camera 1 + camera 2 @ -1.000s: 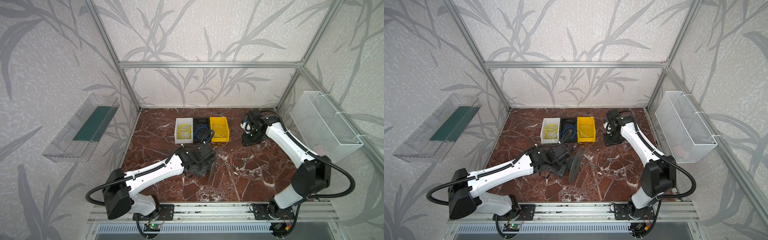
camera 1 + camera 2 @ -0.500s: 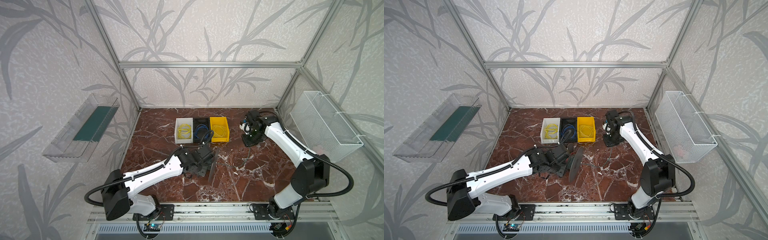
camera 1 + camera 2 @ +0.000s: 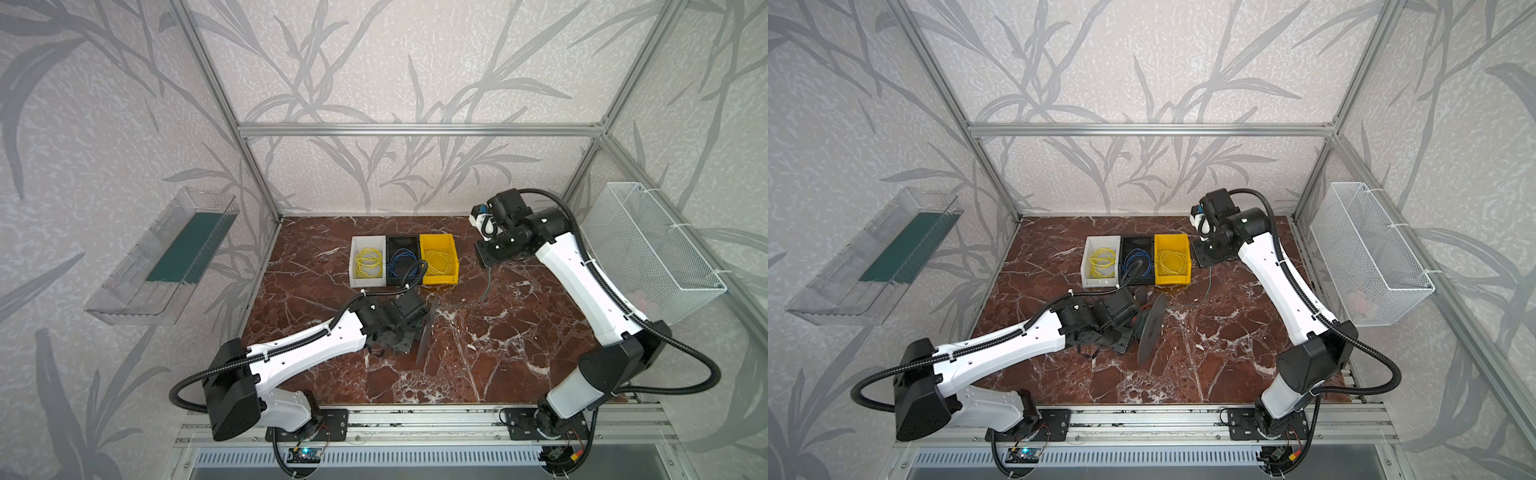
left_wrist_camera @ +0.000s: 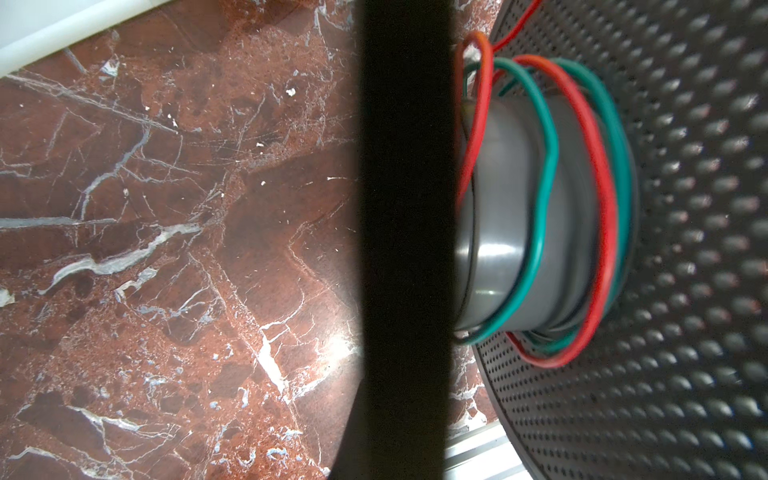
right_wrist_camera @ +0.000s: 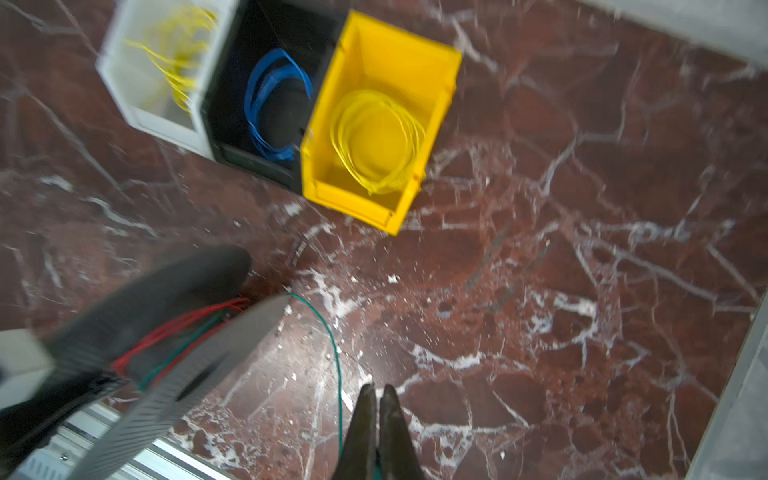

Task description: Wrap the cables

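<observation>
The counter (image 3: 498,353) is polished red-brown marble, glossy, veined white. The spool hub (image 4: 498,249) is smooth grey plastic with a soft sheen; its flange (image 4: 685,249) is dark, matt, perforated sheet. The teal wire (image 4: 543,199) and red wire (image 4: 606,208) wear shiny plastic insulation. The yellow bin (image 5: 353,203) is smooth plastic, the basket (image 3: 648,232) white-coated metal mesh, the frame (image 3: 415,129) brushed aluminium

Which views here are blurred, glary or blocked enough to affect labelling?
Right wrist view: motion blur smears the yellow bin and spool, though the teal wire and the right arm's closed fingers are readable. Left wrist view: marble table sharp, a black unfocused bar blocks the middle, a small highlight sits on the grey hub. Both top views: sharp, evenly lit.
</observation>
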Robot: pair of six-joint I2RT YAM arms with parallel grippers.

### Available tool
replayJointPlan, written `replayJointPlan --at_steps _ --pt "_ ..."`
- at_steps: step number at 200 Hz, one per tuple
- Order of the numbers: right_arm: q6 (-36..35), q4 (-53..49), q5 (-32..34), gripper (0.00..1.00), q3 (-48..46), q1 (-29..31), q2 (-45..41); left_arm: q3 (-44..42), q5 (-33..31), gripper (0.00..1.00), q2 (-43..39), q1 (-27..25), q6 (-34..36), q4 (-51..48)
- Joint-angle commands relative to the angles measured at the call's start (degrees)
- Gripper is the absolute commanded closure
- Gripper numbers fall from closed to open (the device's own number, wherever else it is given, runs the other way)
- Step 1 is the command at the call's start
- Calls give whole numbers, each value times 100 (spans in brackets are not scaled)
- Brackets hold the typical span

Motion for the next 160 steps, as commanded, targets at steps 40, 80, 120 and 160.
replayJointPlan --at_steps 40,80,120,160 --pt "642 80 -718 100 779 379 -418 5 75 100 154 13 -298 -475" --pt "945 96 -1059 100 2074 963 -24 240 165 100 432 13 -382 -472" --pt "1317 -121 -1563 100 3578 1414 622 286 148 100 485 14 -517 -449" --pt "1693 336 -1791 100 2915 1430 -17 79 78 100 347 29 -701 -329"
